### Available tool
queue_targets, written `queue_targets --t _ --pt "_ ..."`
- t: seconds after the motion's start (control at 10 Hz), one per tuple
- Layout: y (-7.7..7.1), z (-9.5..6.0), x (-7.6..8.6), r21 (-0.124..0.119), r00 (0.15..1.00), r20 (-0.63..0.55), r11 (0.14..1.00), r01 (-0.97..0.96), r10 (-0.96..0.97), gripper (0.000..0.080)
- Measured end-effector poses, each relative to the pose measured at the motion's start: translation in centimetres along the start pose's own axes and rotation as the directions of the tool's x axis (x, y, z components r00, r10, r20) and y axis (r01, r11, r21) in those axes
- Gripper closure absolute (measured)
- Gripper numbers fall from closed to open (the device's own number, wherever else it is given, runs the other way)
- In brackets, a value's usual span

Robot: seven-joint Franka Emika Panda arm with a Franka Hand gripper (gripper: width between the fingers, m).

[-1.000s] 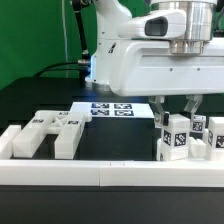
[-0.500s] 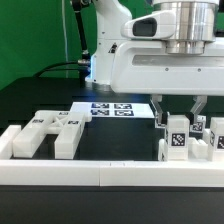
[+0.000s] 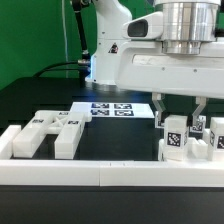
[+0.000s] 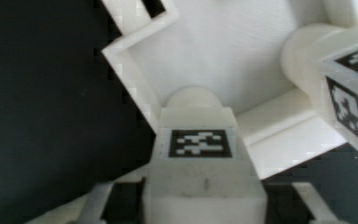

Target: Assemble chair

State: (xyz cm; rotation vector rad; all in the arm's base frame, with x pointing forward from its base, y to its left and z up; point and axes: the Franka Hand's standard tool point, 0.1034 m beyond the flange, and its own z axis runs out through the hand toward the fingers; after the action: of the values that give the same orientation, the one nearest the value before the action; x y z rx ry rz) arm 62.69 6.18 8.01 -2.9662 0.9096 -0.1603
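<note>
Listing first the upright chair piece (image 3: pixel 176 138): a chunky white plastic block with a flat top, smooth and matte, bearing black-and-white square tags on more than one face. It stands at the exterior view's right, just behind the front border rail (image 3: pixel 100 172).

The gripper (image 3: pixel 179 112) is narrowed onto this piece. In the wrist view the block's lower body (image 4: pixel 197 143) fills the gap between the dark fingers (image 4: pixel 105 205), with no slack that we can see.

Neighbouring chair pieces (image 3: pixel 200 130) are two or more similar tagged white blocks, packed close on the far side of the held one. We cannot tell whether they touch it. One shows in the wrist view as a rounded white body (image 4: pixel 345 80) beside the held block.

The forked chair piece (image 3: pixel 50 130) is flat and blocky, with two prongs pointing toward the rail and tags on top. It lies at the exterior view's left, well apart from the cluster.

The marker board (image 3: pixel 110 108) is thin and flat, lying mid-table behind both groups.

The table (image 3: pixel 40 100) is black and shows bare surface between the forked piece and the cluster. The rail closes off the near edge.
</note>
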Motion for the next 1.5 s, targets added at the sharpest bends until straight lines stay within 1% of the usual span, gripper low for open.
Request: queue_targets --t 0.2,0.3,0.4,0.6,0.7,0.8,0.9,1.0,1.2,1.3,1.5 --pt "-0.10 0.03 -0.08 0.013 0.980 0.012 0.980 -0.200 0.200 0.0509" --pt "-0.13 0.02 -0.09 0.012 0.964 0.013 0.964 -0.265 0.265 0.0509" --pt "-0.14 0.02 -0.09 0.012 0.955 0.013 0.955 -0.295 0.295 0.0509" --pt "-0.08 0.04 -0.10 0.011 0.968 0.014 0.968 -0.249 0.249 0.0503" --pt "0.01 0.12 -0.13 0.008 0.971 0.017 0.971 -0.238 0.238 0.0291" --pt "0.02 0.11 -0.10 0.008 0.978 0.016 0.978 -0.209 0.209 0.0291" --pt "0.03 0.08 -0.04 0.009 0.994 0.013 0.994 -0.109 0.109 0.0180" --pt "0.05 0.08 -0.01 0.010 0.999 0.012 0.999 -0.033 0.033 0.0159" --pt "-0.05 0.09 -0.10 0.012 0.990 0.010 0.990 0.141 -0.141 0.0151" --pt "-0.14 0.09 -0.18 0.012 0.982 0.010 0.982 0.190 -0.190 0.0151" --pt "-0.04 0.08 -0.06 0.012 0.932 0.007 0.932 0.361 -0.361 0.0151"
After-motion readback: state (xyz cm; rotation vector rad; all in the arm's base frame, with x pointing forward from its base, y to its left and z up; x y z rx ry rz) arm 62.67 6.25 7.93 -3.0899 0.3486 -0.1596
